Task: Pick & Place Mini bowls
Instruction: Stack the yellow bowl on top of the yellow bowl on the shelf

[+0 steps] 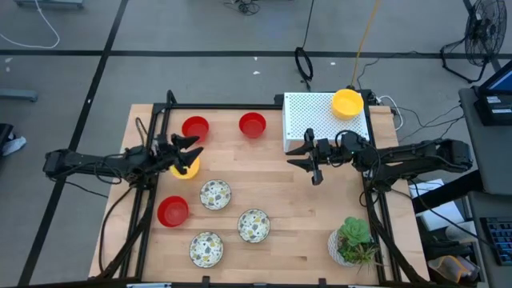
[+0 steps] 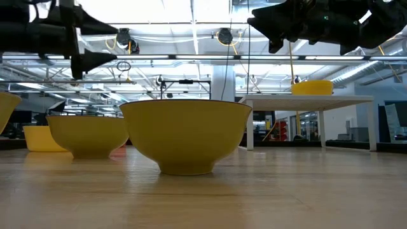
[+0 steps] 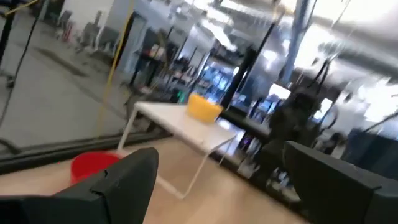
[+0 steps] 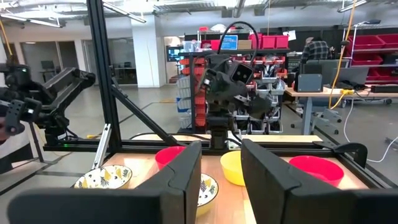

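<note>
Small round mini bowls, rigid, glossy-looking; I judge them light, hard-walled, probably slippery on the outside curve and likely to skate on the wood if nudged. Could chip if dropped. Best hold, as I read it: one finger inside, one outside, pinching the rim wall from above. No handles, no lips to hook.

My left gripper point(image 1: 186, 154) hangs over the yellow bowl point(image 1: 185, 169) at the left side of the table point(image 1: 288, 200), fingers spread wide, nothing between them. I am above it, not touching as far as I can tell. My right gripper point(image 1: 314, 158) hovers in the air just in front of the white perforated rack point(image 1: 316, 118), fingers a moderate gap apart and empty; the right wrist view shows clear space between them.

Where the bowls lie:
- one yellow bowl on the rack point(image 1: 347, 103), at its far right corner.
- two red bowls at the far side of the table, one point(image 1: 195, 127) just beyond my left gripper, the other point(image 1: 252, 124) near the rack's left edge.
- a third red bowl point(image 1: 173, 210) on the near left.
- three speckled whitish bowls point(image 1: 215, 194) grouped at the near middle, apart from one another.

Contents: every bowl whose inside I can see from above is empty. None is stacked. The rack holds only the one yellow bowl. The white pot point(image 1: 346, 247) at the near right holds a green plant, not my business.
</note>
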Action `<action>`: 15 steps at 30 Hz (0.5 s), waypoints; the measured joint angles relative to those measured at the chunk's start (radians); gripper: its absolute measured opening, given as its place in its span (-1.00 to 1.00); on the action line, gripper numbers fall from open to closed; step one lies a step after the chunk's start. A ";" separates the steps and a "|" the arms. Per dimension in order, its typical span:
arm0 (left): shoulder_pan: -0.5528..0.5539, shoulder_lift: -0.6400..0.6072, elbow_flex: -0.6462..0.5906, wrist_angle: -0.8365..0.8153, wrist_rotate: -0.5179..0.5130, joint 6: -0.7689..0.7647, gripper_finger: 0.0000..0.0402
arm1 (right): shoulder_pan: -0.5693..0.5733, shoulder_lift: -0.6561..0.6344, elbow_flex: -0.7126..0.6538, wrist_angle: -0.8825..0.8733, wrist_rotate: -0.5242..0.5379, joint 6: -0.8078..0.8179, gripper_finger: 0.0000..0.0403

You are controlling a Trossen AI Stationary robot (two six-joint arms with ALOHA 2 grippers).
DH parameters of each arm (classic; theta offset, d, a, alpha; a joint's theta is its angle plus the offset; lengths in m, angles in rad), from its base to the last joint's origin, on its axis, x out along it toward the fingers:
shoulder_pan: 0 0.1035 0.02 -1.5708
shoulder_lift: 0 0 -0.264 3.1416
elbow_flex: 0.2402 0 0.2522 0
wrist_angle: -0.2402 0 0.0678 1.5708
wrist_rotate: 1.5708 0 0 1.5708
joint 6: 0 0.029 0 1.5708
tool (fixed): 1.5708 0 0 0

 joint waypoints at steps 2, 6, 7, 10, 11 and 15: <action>0.000 0.040 0.046 -0.084 0.004 0.000 0.74 | 0.000 0.000 0.000 0.000 0.000 0.000 -0.50; 0.000 0.129 0.190 -0.316 0.027 -0.009 0.74 | 0.000 0.000 0.000 0.000 0.000 0.001 -0.50; 0.000 0.154 0.229 -0.386 0.033 -0.021 0.74 | 0.000 0.000 0.000 0.000 0.000 0.006 -0.50; 0.000 0.233 0.346 -0.634 0.072 -0.095 0.74 | 0.000 0.000 0.000 -0.001 0.000 0.048 -0.50; 0.000 0.259 0.380 -0.715 0.090 -0.123 0.74 | 0.000 0.000 0.000 -0.006 0.000 0.056 -0.50; 0.000 0.360 0.510 -1.039 0.168 -0.236 0.74 | 0.000 0.000 0.000 -0.029 0.000 0.060 -0.50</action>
